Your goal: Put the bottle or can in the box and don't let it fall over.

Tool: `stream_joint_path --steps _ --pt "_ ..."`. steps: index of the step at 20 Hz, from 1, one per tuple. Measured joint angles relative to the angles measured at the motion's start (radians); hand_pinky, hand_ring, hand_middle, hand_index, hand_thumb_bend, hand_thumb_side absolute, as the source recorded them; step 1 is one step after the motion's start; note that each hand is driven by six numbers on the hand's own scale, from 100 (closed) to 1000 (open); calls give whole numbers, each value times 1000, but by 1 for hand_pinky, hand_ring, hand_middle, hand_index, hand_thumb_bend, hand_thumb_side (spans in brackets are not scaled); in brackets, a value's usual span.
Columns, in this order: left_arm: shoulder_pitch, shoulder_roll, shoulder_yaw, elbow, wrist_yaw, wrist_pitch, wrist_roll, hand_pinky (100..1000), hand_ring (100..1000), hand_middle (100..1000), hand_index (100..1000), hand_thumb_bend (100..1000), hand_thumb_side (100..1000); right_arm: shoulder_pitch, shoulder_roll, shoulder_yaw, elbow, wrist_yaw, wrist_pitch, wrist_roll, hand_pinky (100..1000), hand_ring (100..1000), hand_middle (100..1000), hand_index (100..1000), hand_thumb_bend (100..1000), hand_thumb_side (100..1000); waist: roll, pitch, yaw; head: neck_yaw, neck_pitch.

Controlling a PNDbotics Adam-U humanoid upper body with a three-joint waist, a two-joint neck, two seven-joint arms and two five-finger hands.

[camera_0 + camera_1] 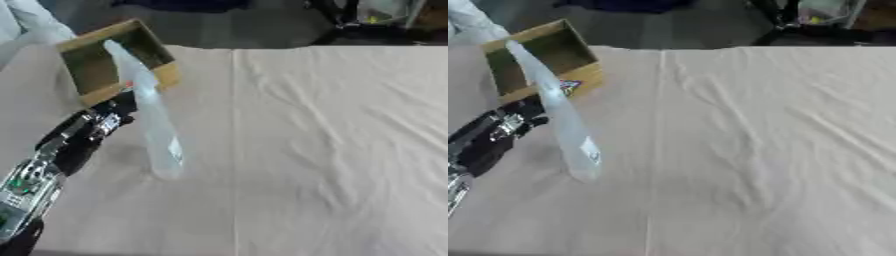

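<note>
A clear plastic bottle (150,117) shows as a long blurred streak. It leans far-left, with its lower end (166,170) near the cloth and its upper end over the mouth of the box. The cardboard box (162,75) stands at the table's far left, open side tipped toward me, and looks empty inside. My left hand (92,131), black with silver parts, reaches in from the lower left. It lies right against the bottle's left side at mid-height. It is not holding the bottle. My right hand does not show.
A cream cloth (332,150) covers the table, with a crease (234,125) running front to back. Beyond the far edge are a dark floor and dark equipment (367,20). Something white (26,25) shows at the upper left behind the box.
</note>
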Motion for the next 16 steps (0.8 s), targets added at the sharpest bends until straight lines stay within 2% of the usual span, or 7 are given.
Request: stream_joint_path --steps 7,16 --pt "-32 -10 -7 27 -18 -24 23 1000 1000 1000 860 100 699 0 0 0 0 0 1 1 1000 1000 960 1000 100 470 0 0 -2 -10 0" --pt "-74 -20 -15 45 -31 -37 28 1000 1000 1000 853 100 710 0 0 0 0 0 0 1 1000 1000 960 1000 100 470 -1 1 -3 -60 6"
